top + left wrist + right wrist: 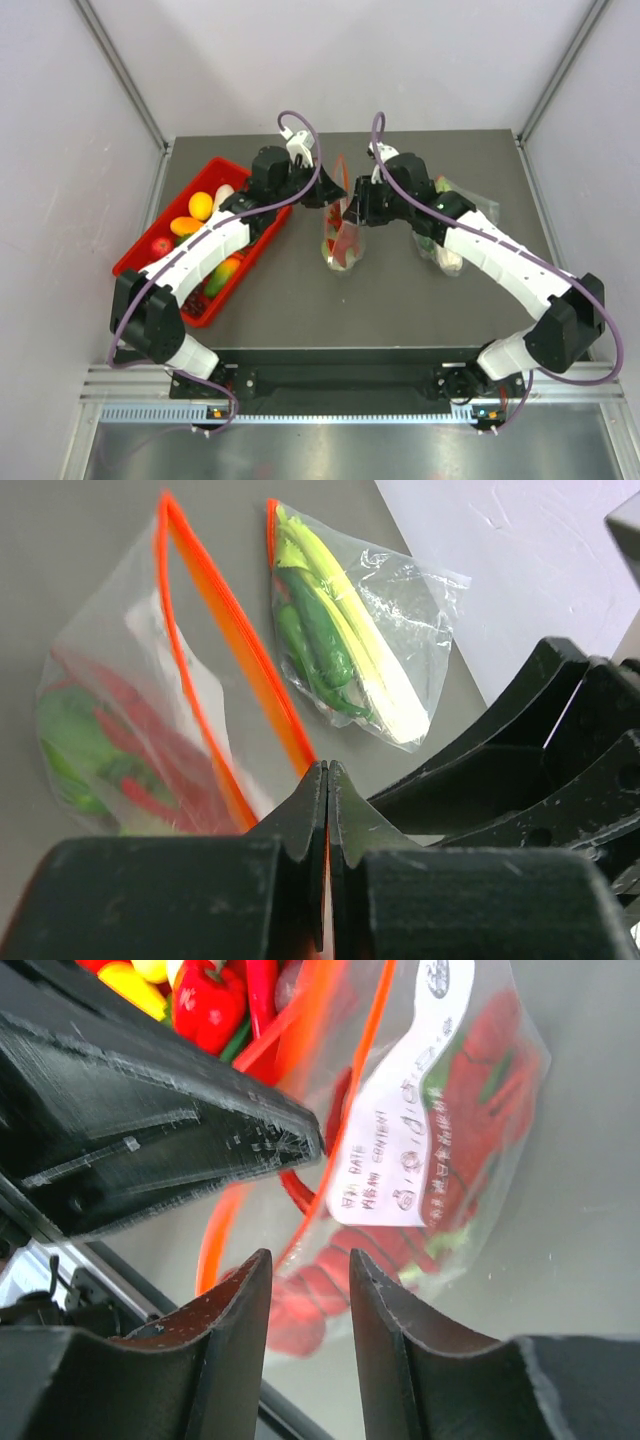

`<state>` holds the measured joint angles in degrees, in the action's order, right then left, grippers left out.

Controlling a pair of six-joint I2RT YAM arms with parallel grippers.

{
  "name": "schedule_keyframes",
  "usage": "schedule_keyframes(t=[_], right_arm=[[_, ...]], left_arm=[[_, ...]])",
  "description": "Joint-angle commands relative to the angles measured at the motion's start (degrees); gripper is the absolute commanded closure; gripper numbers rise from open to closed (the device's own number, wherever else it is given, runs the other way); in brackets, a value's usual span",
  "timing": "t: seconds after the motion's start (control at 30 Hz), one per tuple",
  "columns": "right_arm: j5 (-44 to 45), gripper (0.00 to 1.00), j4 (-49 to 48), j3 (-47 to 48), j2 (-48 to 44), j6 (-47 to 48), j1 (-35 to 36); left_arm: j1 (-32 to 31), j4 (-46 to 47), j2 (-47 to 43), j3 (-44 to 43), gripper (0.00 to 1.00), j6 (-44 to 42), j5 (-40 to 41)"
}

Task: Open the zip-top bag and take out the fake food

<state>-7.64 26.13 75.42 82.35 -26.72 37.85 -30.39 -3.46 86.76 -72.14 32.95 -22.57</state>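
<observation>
Red tray (198,310) of toy fruit (200,205), far left | left fingers (300,825) clamped on zip-top bag (343,240) strip, mid-bench (300,310), fake food (120,730) inside | right fingers (235,1320) narrowly apart alongside | second clear bag (350,650) under right arm.

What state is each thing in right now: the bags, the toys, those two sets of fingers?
Clear crinkly zip-top bag with red-orange strip: mouth partly open.
Red and green plastic toy vegetables: inside that bag.
Left fingers: shut on the bag's strip.
Right fingers: open, close to the bag.
Second clear bag with green and yellow pieces: lying flat.
</observation>
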Motion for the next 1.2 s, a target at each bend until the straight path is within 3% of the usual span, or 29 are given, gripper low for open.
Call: schedule_keyframes(t=[0.0,0.3,0.5,0.77,0.97,1.0,1.03,1.07,1.13,1.17], right_arm=[[-0.4,0.63,-1.6,-0.7,-3.0,-0.3,0.7],[-0.4,0.61,-4.3,-0.9,-1.9,-1.6,0.8],[1.3,0.52,-3.5,3.2,0.3,-1.4,1.7],[5.0,0.53,-1.9,5.4,4.1,-2.0,2.7],[7.4,0.68,-1.3,4.3,6.2,-2.4,2.8],[7.3,0.77,-1.5,3.9,6.4,-2.5,2.8],[7.3,0.94,-1.7,3.8,6.5,-2.5,2.8],[7.4,1.0,-1.8,3.6,6.6,-2.6,2.8],[7.3,1.0,-2.0,3.7,6.3,-2.8,2.9],[7.3,1.0,-2.1,3.8,6.1,-2.8,2.9]], left_arm=[[0.6,0.7,-1.2,-2.5,1.0,-0.6,0.3],[0.7,-0.2,-1.9,-2.5,1.0,-1.4,-0.3],[0.7,-1.2,-2.0,-2.2,1.0,-2.3,-0.4],[0.7,-0.6,-2.1,-2.0,1.0,-2.3,-0.6],[0.7,-0.2,-2.6,-2.0,1.0,-2.5,-0.7],[0.7,-0.3,-2.7,-2.0,1.0,-2.8,-0.5],[0.7,-0.6,-2.8,-2.1,1.0,-3.0,-0.2],[0.7,-2.5,-3.3,-2.5,0.99,-3.9,0.6],[0.7,-5.2,-4.1,-4.0,0.82,-6.7,4.5],[0.7,-8.5,-5.2,-4.4,0.65,-7.9,6.2]])
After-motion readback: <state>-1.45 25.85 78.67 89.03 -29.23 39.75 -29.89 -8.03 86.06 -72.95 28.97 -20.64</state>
